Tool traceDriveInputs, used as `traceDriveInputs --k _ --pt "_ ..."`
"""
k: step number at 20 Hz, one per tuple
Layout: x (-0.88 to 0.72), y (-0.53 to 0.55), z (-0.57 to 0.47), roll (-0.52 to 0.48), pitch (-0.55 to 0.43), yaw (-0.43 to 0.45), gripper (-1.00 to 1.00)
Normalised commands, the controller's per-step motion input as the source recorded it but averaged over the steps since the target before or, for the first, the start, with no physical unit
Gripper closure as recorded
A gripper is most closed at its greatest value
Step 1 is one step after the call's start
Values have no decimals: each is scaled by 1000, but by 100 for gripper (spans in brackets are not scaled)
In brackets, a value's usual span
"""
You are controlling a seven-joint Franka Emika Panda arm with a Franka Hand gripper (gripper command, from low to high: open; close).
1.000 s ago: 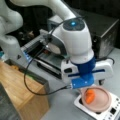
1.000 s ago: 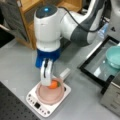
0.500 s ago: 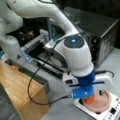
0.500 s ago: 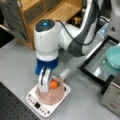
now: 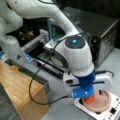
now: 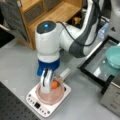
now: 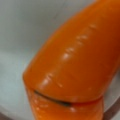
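Grey table [image 6: 17, 62], apparently bearing scale [image 6: 47, 103]

Over the last second the white robot arm's gripper [image 6: 48, 83] came down from above the shallow pink round bowl [image 6: 50, 96] until its fingers reached into it, in both front views. The arm's rounded white wrist housing with the blue light [image 5: 75, 53] sank and leaned lower over the white flat scale with buttons [image 5: 110, 112]. The smooth orange carrot-shaped object [image 7: 75, 67] now filled over half the wrist view.
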Motion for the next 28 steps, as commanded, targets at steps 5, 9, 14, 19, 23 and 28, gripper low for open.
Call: traceDriveInputs --k 5,9,14,19,23,28 --pt "210 119 -25 -316 84 58 -100" --pt "214 54 26 -301 58 74 -100" --pt "205 20 55 -299 82 68 -100" --pt "205 35 110 -288 100 69 -100" --pt "184 42 225 -262 113 49 -100" --pt "166 65 226 -276 188 35 -100"
